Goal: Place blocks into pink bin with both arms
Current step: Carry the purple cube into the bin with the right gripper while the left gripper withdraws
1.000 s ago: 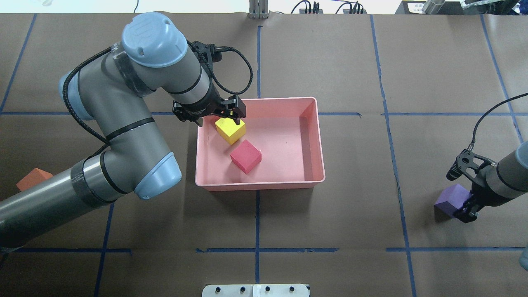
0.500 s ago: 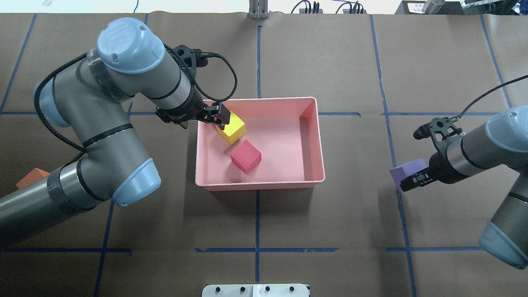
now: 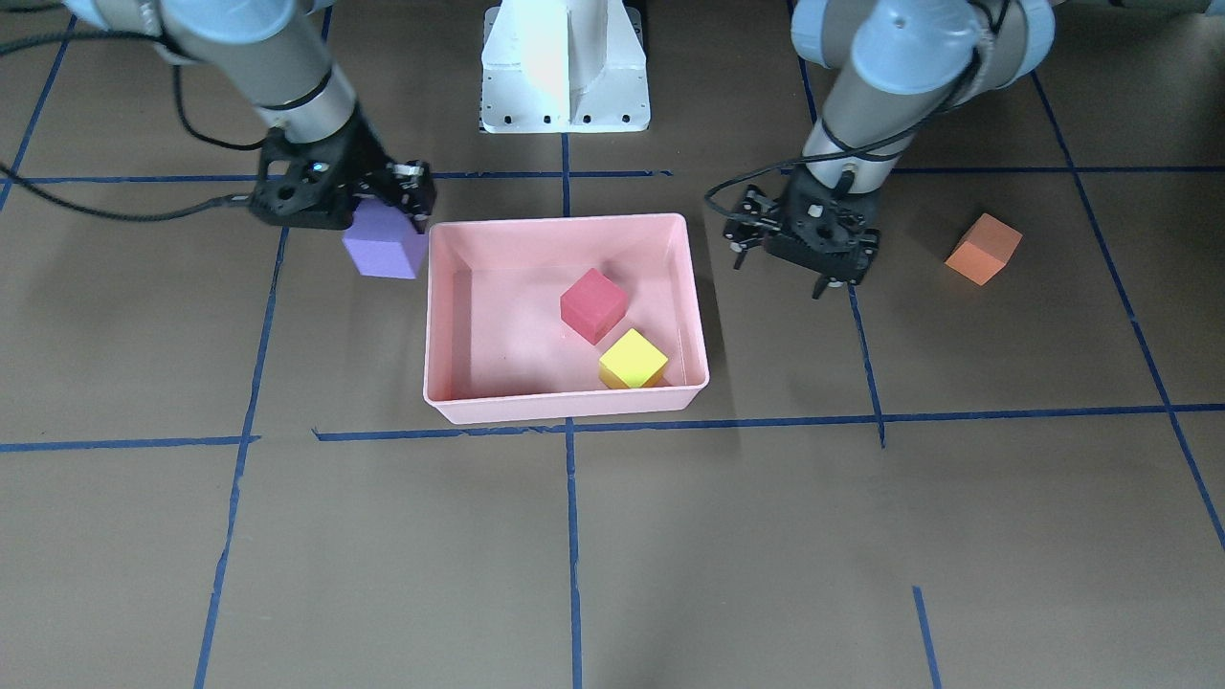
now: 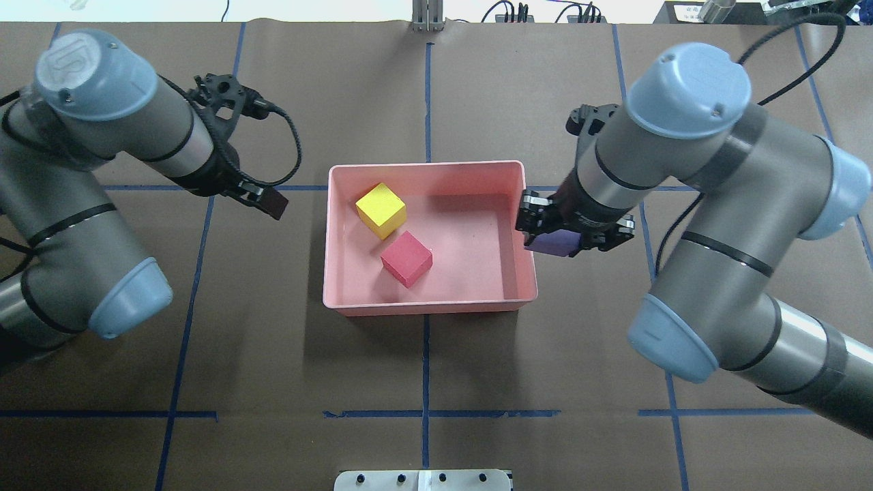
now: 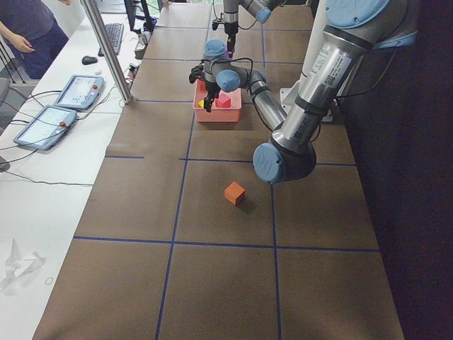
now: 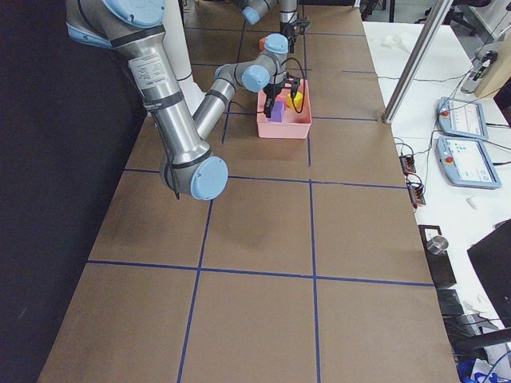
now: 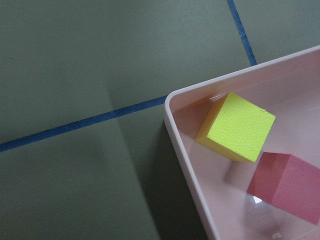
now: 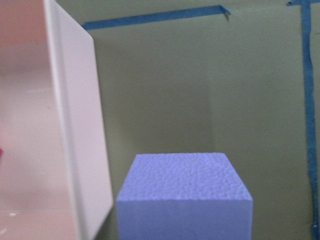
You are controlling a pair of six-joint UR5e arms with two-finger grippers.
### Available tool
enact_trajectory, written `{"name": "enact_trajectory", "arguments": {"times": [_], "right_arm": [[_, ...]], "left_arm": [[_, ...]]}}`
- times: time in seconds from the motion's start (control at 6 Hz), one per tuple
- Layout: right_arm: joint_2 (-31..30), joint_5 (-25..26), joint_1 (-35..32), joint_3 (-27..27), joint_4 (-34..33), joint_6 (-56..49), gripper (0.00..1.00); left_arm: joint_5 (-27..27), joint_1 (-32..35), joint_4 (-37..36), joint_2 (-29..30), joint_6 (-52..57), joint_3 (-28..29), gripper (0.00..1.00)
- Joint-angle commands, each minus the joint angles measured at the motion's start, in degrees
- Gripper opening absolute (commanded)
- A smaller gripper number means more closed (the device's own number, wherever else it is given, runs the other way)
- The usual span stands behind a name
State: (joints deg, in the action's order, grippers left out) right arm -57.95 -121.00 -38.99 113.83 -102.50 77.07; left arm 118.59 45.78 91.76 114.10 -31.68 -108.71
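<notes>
Brown paper worktop (image 4: 477,375) ruled with blue tape lines, pink bin (image 4: 430,164) at centre. Yellow block (image 4: 380,210) and red block (image 4: 406,258) lie inside the bin, just beside one another; the orange block (image 3: 983,249) sits on the worktop, well apart from the bin on my left side. Half a second ago my left end effector (image 4: 269,201) stood over the yellow block; it has now drawn back clear of the bin's left wall and carries nothing, its fingers fully spread. My right end effector (image 3: 388,215), clamped on the purple block (image 4: 556,243), has swept in from the far right. The block now hangs just outside the bin's right wall, at the rim. Judged from this, two blocks are delivered, the third needs only a short inward move and release, and the orange one awaits my free left arm.
</notes>
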Motion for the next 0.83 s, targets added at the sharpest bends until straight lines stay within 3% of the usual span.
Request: {"name": "enact_trajectory", "arguments": {"times": [0.0, 0.17, 0.33, 0.5, 0.67], "right_arm": [[11.4, 1.2, 2.7, -6.2, -3.1, 8.7, 0.56], [14.3, 4.5, 4.9, -8.9, -3.1, 10.3, 0.90], [14.0, 5.6, 5.3, -8.2, -3.1, 9.0, 1.00], [11.7, 6.2, 5.1, -6.8, -3.1, 0.5, 1.00], [6.3, 5.4, 4.3, -1.2, -3.4, -4.4, 1.00]], "left_arm": [[3.7, 5.1, 1.6, -8.7, 13.5, -2.8, 0.99], [4.8, 6.9, 3.1, -13.9, 15.1, -6.7, 1.00], [6.7, 8.4, 3.5, -16.7, 17.0, -7.7, 1.00], [6.7, 8.5, 4.6, -19.9, 19.4, -8.4, 1.00], [6.7, 8.6, 6.0, -23.3, 23.8, -8.3, 1.00]]}}
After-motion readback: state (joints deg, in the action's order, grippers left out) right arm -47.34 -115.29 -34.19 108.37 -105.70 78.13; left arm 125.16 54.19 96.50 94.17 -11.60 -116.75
